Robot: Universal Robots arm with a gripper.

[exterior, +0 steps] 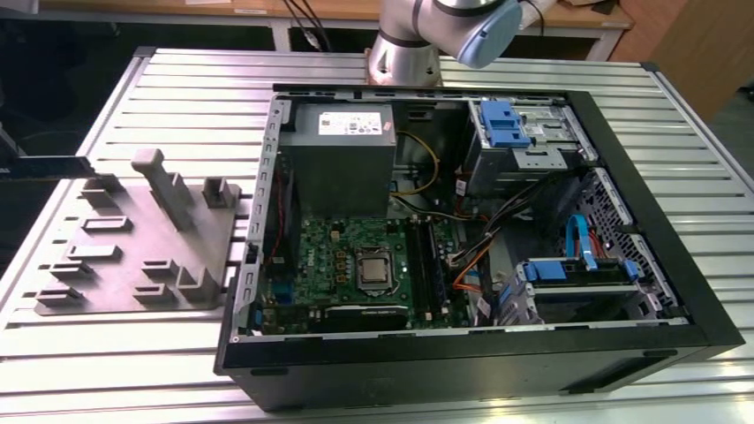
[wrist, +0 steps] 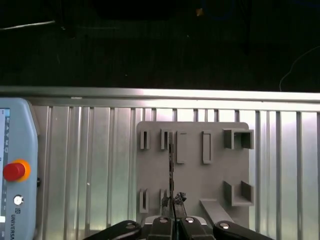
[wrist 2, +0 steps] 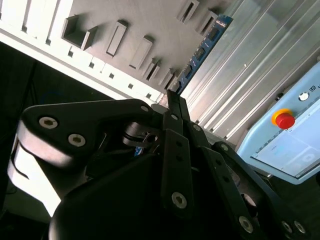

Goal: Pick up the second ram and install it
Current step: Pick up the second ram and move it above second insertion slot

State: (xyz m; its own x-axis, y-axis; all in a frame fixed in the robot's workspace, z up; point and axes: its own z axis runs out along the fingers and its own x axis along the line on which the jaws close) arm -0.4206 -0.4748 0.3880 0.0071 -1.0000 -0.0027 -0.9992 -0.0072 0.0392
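Gripper (wrist: 173, 214): closed tight on one end of the second ram (wrist 2: 204, 49).
Ram axis: held lengthwise, straight out from the gripper, free end pointed toward the grey holder tray (wrist: 192, 182).
Ram place: kept clear above that tray, seen edge-on.

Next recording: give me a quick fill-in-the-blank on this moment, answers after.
In both wrist views the second ram is held ___ the grey tray. The end effector is at one ___ of that ram. The open computer case lies on the exterior view's ___ of the tray. Answers: above; end; right.
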